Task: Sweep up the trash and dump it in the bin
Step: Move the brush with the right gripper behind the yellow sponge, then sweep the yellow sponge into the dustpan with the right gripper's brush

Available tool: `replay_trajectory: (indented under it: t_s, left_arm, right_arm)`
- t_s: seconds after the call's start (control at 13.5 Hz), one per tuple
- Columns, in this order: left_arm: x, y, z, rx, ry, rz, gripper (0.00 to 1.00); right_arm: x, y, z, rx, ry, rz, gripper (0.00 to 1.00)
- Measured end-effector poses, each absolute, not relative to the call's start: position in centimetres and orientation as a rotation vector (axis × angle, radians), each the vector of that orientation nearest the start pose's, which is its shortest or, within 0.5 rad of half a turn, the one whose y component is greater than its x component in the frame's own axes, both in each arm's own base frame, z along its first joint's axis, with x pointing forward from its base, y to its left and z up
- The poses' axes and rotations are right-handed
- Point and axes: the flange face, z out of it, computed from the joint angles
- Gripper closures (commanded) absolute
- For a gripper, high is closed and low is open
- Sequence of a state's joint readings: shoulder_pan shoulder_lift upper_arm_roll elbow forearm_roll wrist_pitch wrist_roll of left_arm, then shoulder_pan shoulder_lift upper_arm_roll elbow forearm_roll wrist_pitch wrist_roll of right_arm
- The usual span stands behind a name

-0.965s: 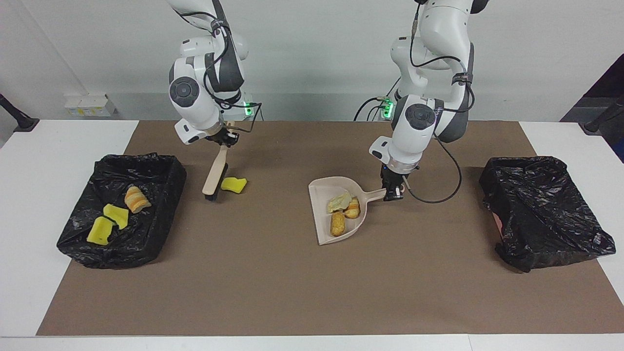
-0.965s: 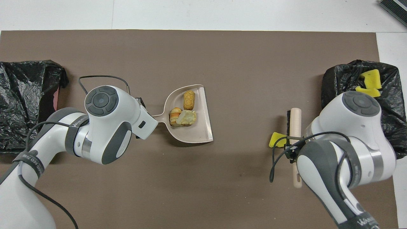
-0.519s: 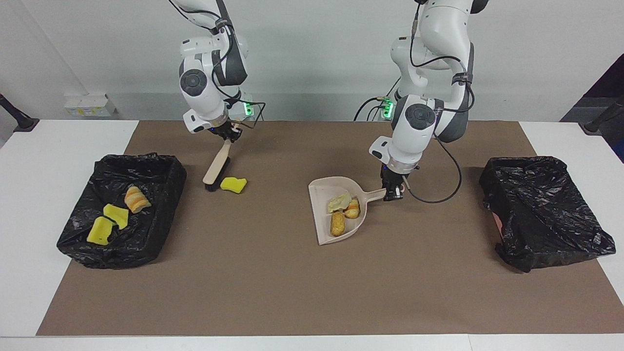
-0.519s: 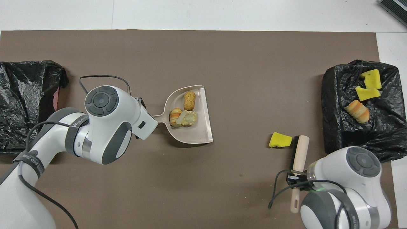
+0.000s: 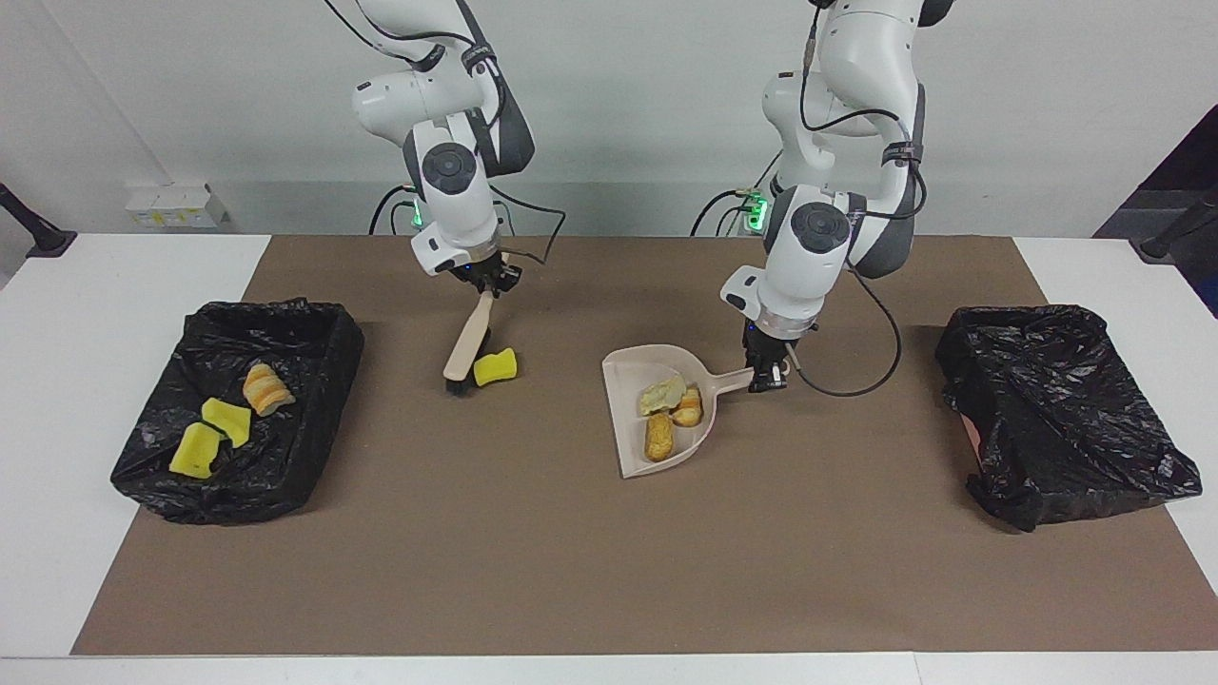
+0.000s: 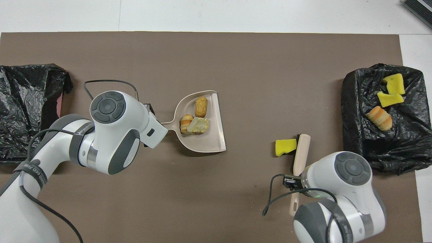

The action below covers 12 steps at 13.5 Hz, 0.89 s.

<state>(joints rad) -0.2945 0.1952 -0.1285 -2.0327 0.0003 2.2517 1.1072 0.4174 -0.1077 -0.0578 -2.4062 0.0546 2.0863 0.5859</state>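
Trash: one yellow sponge chunk lies on the surface touching the brush, three bready scraps in the dustpan. It looks light, soft, crumbly; better swept than pinched. Right tool is clamped on the brush handle, left tool on the dustpan handle.

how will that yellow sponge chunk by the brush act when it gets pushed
The yellow sponge chunk looks like light foam, so it should probably slide easily ahead of the brush. Its blocky, flat-sided shape suggests it may tumble or turn rather than roll. Being soft, it might squash slightly against the bristles.
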Motion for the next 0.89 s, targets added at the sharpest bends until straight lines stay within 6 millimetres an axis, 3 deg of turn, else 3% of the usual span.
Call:
replay_trajectory:
  t_s: [0.15, 0.52, 0.89]
  left_arm:
    - [53.6, -23.9, 35.4, -2.279, 2.183, -0.051, 1.00]
    - [53.6, -23.9, 35.4, -2.280, 2.182, -0.051, 1.00]
    - [53.6, -23.9, 35.4, -2.281, 2.181, -0.051, 1.00]
  right_arm:
    - [44.8, 18.0, 33.7, -3.130, 0.407, 0.329, 1.00]
    - [50.0, 27.0, 34.0, -3.055, 0.338, 0.294, 1.00]
    - [52.1, 33.5, 35.3, -2.937, 0.307, 0.302, 1.00]
